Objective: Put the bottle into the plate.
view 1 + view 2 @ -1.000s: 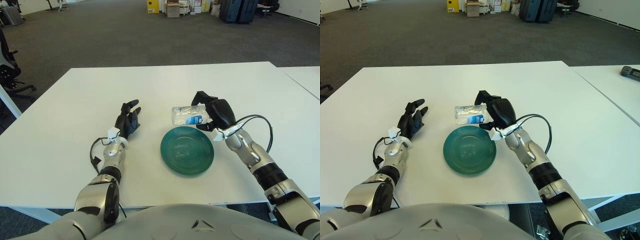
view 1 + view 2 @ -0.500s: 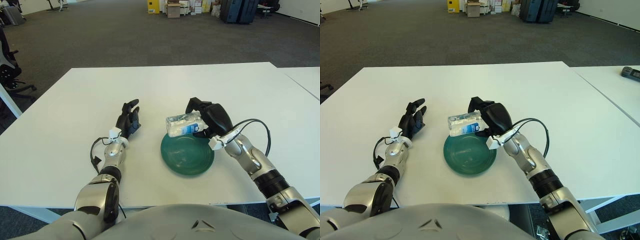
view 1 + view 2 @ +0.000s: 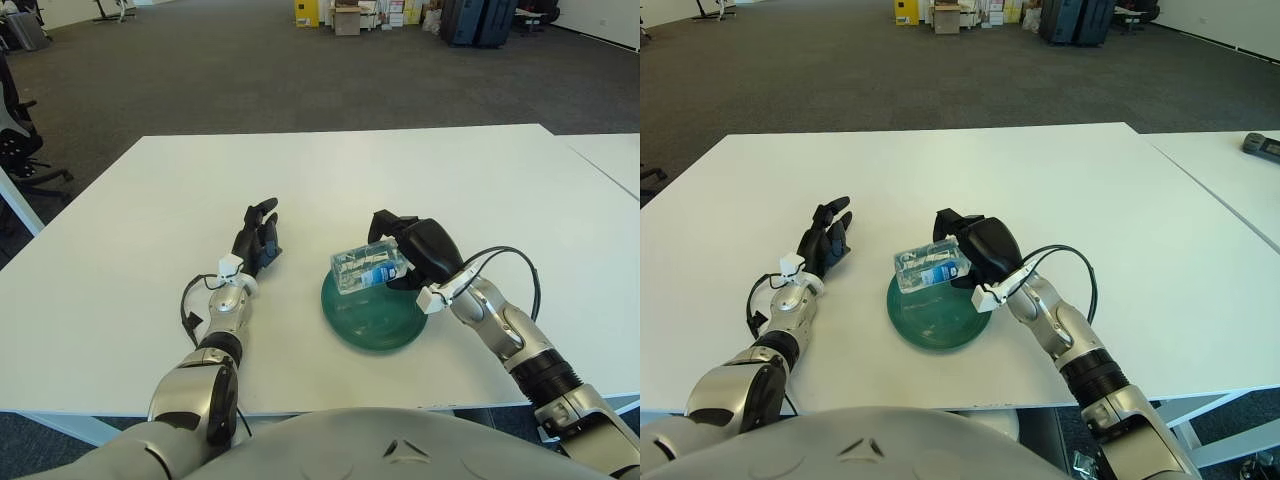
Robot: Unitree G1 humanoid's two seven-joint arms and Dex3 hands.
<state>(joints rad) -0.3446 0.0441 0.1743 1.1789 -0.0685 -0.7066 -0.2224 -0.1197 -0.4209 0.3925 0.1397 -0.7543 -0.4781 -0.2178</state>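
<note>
A clear plastic bottle (image 3: 366,268) with a blue and white label lies on its side in my right hand (image 3: 412,250). The fingers are curled around its right end. The hand holds the bottle just over the far half of a round dark green plate (image 3: 372,318) on the white table (image 3: 150,190); I cannot tell if the bottle touches the plate. My left hand (image 3: 256,238) is held on edge over the table left of the plate, fingers stretched out and empty.
A second white table (image 3: 1240,165) adjoins on the right, with a dark object (image 3: 1262,145) on it. Beyond the table lies grey carpet with boxes and dark cases (image 3: 475,20) at the far wall. An office chair (image 3: 15,130) stands at the far left.
My right hand has carried the bottle from beyond the plate's far edge toward me and down, so it now hangs over the plate. The left hand has not moved.
</note>
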